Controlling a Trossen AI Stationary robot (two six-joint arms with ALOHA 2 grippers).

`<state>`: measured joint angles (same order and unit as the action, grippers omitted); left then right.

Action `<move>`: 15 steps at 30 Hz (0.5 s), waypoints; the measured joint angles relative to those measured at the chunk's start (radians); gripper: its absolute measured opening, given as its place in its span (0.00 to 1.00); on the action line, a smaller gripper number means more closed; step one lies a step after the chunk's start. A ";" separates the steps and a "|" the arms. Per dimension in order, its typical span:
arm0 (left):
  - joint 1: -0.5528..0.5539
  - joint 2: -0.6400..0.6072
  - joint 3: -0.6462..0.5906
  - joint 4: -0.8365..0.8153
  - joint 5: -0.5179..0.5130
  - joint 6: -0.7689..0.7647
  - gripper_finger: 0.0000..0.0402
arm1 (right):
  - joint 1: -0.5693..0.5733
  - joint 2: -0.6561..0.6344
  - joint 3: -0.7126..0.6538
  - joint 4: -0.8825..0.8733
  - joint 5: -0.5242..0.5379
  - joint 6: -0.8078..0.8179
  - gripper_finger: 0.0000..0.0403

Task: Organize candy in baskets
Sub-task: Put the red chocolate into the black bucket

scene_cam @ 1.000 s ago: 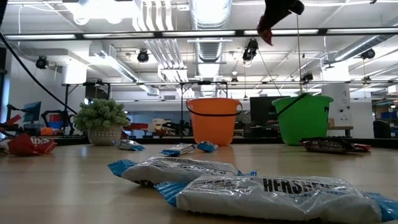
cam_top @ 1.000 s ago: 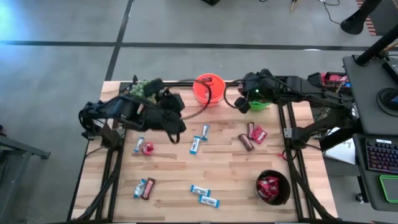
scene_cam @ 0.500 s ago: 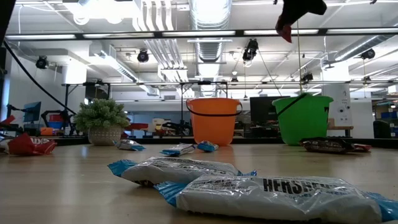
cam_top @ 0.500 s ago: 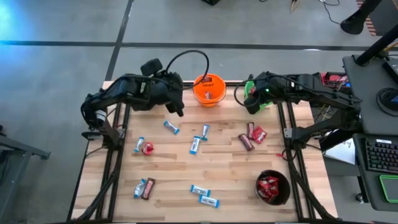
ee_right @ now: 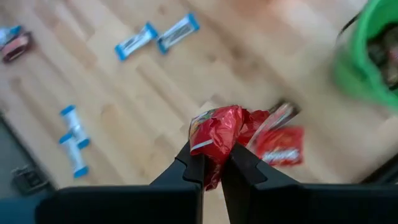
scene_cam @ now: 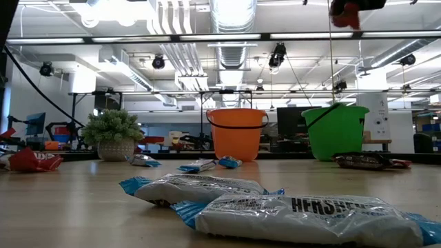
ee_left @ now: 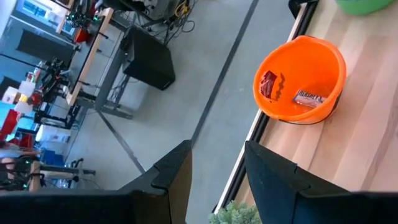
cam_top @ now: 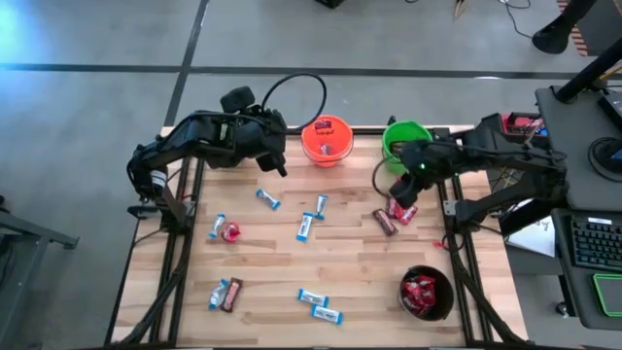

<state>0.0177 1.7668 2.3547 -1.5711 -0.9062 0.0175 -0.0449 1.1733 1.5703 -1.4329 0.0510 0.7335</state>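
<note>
My right gripper (cam_top: pixel 399 191) hangs high above the table's right part, just nearer than the green basket (cam_top: pixel 404 140), shut on a red crinkly packet (ee_right: pixel 217 132). Under it a second red packet (ee_right: pixel 283 147) and a dark brown bar (cam_top: pixel 385 222) lie flat on the wood. My left gripper (cam_top: pixel 278 163) hovers left of the orange basket (ee_left: pixel 301 81); its fingers are open with nothing between them. The orange basket holds a red packet and a bar. The black basket (cam_top: pixel 426 294) at the near right holds red packets. Blue-and-white bars (cam_top: pixel 311 216) lie scattered on the table. My right gripper pinches the red packet between its two fingers, at the crumpled lower part (ee_right: pixel 211 163) of the wrapper. The fingers come from above, slanting down. The packet is lifted clear of the table, and its bunched bulk sticks out past the fingertips.
A potted plant (scene_cam: pixel 114 134) stands at the far left, beside my left arm. More candy lies at the left (cam_top: pixel 224 230) and along the near edge (cam_top: pixel 319 305). A black cable loops above the orange basket (cam_top: pixel 296 92).
My right gripper has carried the red packet from between the orange and green baskets toward the table's right and near side, turning as it went; the green basket is now uncovered. My left gripper swung from the table's middle toward the far edge, then kept still.
</note>
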 joint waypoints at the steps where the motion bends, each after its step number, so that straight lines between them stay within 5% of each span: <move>1: 0.000 0.000 0.000 0.000 0.000 0.000 0.32 | 0.022 -0.001 0.000 -0.005 -0.007 0.025 0.05; 15: 0.006 0.000 0.000 0.000 0.000 0.007 0.32 | 0.355 -0.027 0.000 -0.062 -0.059 0.321 0.05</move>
<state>0.0238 1.7668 2.3550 -1.5711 -0.9058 0.0243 0.3097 1.1461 1.5703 -1.4948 -0.0082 1.0550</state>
